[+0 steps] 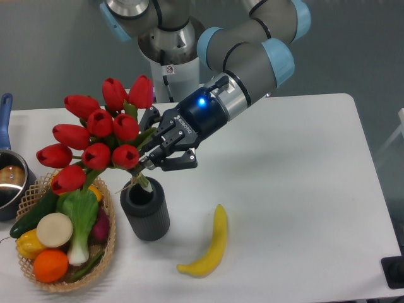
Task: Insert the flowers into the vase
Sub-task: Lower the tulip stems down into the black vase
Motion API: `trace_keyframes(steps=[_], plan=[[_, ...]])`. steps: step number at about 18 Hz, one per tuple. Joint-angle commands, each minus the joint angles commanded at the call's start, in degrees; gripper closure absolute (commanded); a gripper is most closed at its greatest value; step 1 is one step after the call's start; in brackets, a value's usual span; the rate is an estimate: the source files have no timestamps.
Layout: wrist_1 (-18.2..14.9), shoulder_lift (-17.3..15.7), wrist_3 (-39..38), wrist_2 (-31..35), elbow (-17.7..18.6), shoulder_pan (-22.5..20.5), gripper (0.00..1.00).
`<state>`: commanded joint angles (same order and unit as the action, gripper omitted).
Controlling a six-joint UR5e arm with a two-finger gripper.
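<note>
Red flowers (101, 136), gripped by the closed gripper (153, 159), are still above the vase (146, 214); lowering, then releasing, seems next.

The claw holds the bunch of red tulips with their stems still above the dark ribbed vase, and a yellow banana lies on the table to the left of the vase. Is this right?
Not quite. In the camera view, the yellow banana lies to the right of the dark ribbed cylindrical vase, not the left. The rest stands: the claw holds the bunch of red tulips, whose stems are still above the vase.
</note>
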<state>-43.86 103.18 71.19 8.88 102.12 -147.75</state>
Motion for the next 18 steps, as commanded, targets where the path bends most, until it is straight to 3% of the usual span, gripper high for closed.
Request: trace_keyframes(steps=[8,18], plan=[[0.0,0.1,1.4,0.2,3.4,0.1,0.75],[-0.1,1.6,1.2,0.2,3.5,0.6,0.74]])
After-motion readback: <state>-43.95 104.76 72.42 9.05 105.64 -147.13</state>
